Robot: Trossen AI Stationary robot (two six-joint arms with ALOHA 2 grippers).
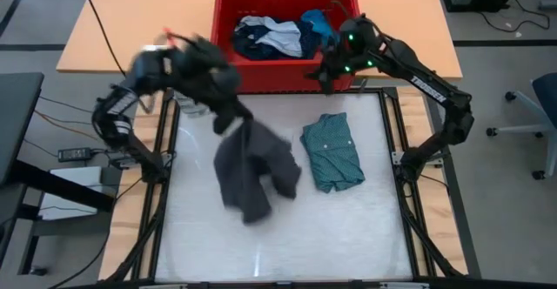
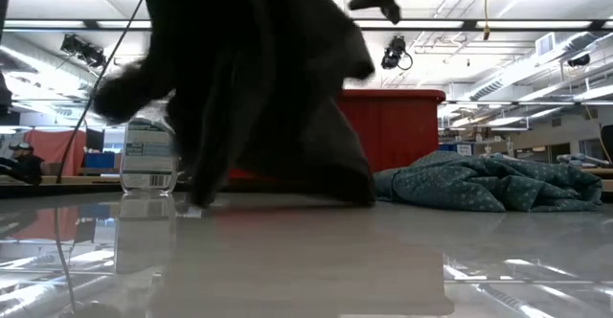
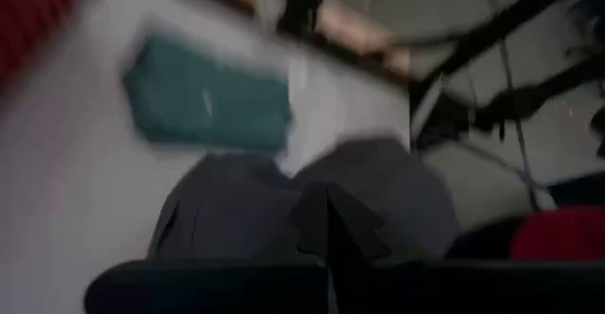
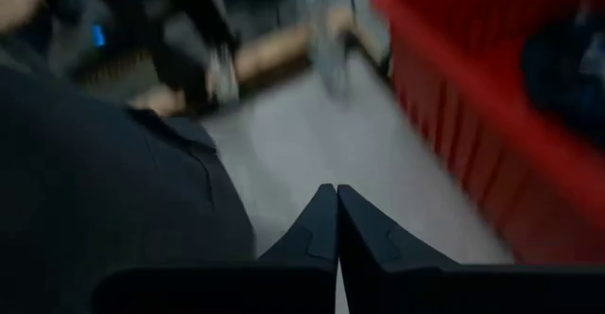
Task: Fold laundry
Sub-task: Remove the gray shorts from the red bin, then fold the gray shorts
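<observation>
Hanging from the left claw (image 1: 228, 115), which grips its top edge, the dark grey garment (image 1: 252, 171) drapes onto the white surface (image 1: 348, 228) beside the folded teal-green shirt (image 1: 332, 152) (right claw (image 4: 336, 221) clenched, empty, near the red bin (image 1: 228, 28)).

The near half of the table (image 1: 287, 245) lies bare, open to passage. Mid-table, the hanging dark grey piece (image 1: 252, 171) and folded teal-green shirt (image 1: 332, 152) block the way (narrow gap between); the red bin (image 1: 287, 28) walls the far edge.
</observation>
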